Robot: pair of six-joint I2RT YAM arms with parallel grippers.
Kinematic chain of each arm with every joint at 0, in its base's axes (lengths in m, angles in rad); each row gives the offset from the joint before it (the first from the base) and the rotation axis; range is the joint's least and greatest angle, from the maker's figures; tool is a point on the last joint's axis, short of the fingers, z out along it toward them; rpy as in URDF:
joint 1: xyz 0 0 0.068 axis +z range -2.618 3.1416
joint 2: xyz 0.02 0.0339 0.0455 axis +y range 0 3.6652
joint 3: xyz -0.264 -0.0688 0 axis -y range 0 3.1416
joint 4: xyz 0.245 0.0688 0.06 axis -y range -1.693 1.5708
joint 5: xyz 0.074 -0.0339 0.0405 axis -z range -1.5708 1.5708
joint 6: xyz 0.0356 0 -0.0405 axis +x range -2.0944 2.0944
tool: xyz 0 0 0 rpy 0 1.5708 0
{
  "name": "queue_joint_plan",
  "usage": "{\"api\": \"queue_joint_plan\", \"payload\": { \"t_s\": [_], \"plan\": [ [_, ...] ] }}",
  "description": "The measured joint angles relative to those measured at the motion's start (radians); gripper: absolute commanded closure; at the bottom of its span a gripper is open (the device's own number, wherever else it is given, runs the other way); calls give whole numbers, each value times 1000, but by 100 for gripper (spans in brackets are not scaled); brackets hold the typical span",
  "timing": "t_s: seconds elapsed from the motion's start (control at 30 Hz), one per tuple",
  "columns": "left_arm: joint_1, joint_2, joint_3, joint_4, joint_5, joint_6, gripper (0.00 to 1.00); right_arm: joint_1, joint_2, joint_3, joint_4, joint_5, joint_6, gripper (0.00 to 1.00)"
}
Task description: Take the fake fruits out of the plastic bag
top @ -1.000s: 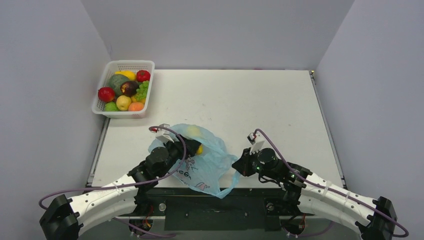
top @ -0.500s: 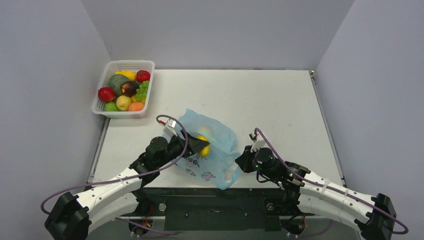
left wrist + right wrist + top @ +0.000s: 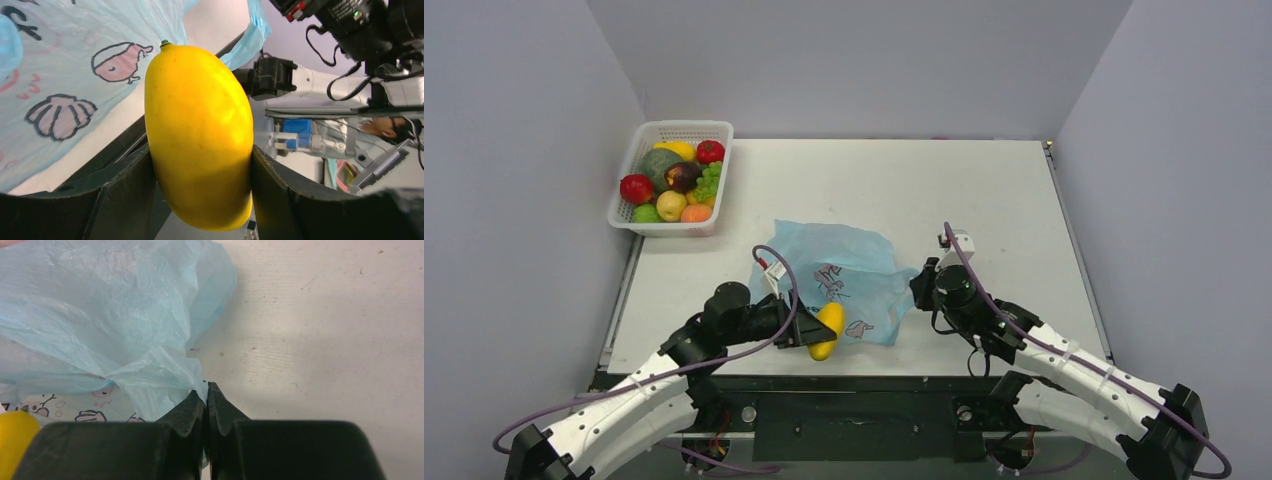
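My left gripper [image 3: 820, 328] is shut on a yellow fake fruit [image 3: 828, 331], an elongated glossy one, held just outside the near edge of the plastic bag [image 3: 849, 268]. In the left wrist view the yellow fruit [image 3: 200, 125] fills the space between both fingers [image 3: 125, 195], with the bag [image 3: 60, 60] behind it. The light-blue bag lies flattened on the table, its printed figures facing up. My right gripper [image 3: 921, 283] pinches the bag's right edge. In the right wrist view that gripper [image 3: 206, 390] is shut on a fold of the bag [image 3: 100, 315]. No other fruit shows through the bag.
A white lattice basket [image 3: 679, 127] holding several fruits stands at the table's back left corner. The table's near edge [image 3: 724, 372] runs just below the held fruit. Grey walls close in the left, back and right sides.
My left gripper has drawn the yellow fruit out of the bag toward the near edge. The right gripper moved farther back and right with the bag's edge, and the bag has flattened.
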Motion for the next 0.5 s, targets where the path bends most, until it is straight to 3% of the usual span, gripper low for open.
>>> {"api": "queue_joint_plan", "payload": {
  "t_s": [0.1,0.23,0.37,0.5],
  "plan": [
    [7,-3,150,-220,-79,88,82,-19,-13,-11,-1,2,0,100],
    [23,21,456,-487,-343,209,74,-26,-64,-74,-2,2,4,100],
    [43,45,674,-599,-614,320,71,-31,-124,-142,-18,0,13,100],
    [91,81,753,-616,-811,417,73,-32,-156,-158,-24,-1,19,100]
  ]
}}
